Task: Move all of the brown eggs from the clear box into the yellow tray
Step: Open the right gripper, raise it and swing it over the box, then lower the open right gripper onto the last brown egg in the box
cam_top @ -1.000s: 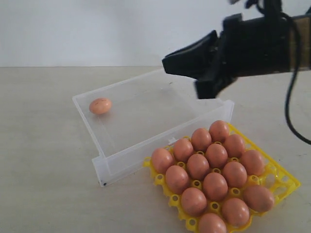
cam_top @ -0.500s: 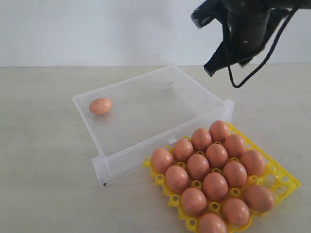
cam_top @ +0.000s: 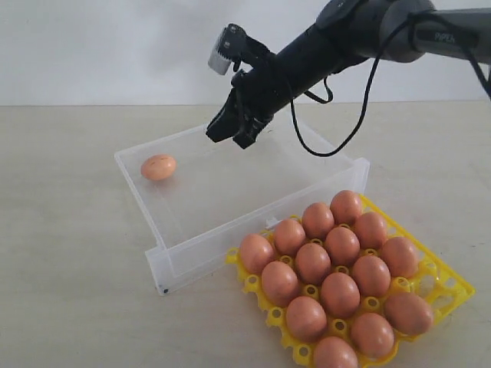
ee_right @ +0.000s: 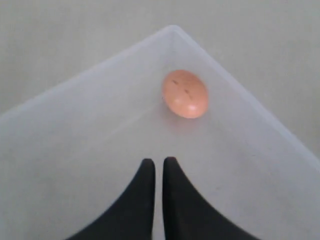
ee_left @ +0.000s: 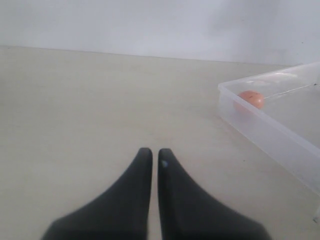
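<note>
At the tip of the right arm point(cam_top: 307, 57), the right jaws are closed, with only a thin slit between them, and they hold nothing. They hang above the floor of the clear box point(cam_top: 230, 244). Ahead of their tips, a single speckled brown egg point(ee_right: 185, 93) lies in a corner of the box, close to both walls. On the far side of the box from that corner, well apart from these jaws, the yellow tray point(cam_top: 454, 290) sits on the counter point(cam_top: 69, 253) just beside the box's long wall. Brown eggs point(cam_top: 341, 245) fill nearly every cup. The left jaws, likewise closed and empty, are low over the counter; the box and its lone egg lie ahead of them and off to one side.
</note>
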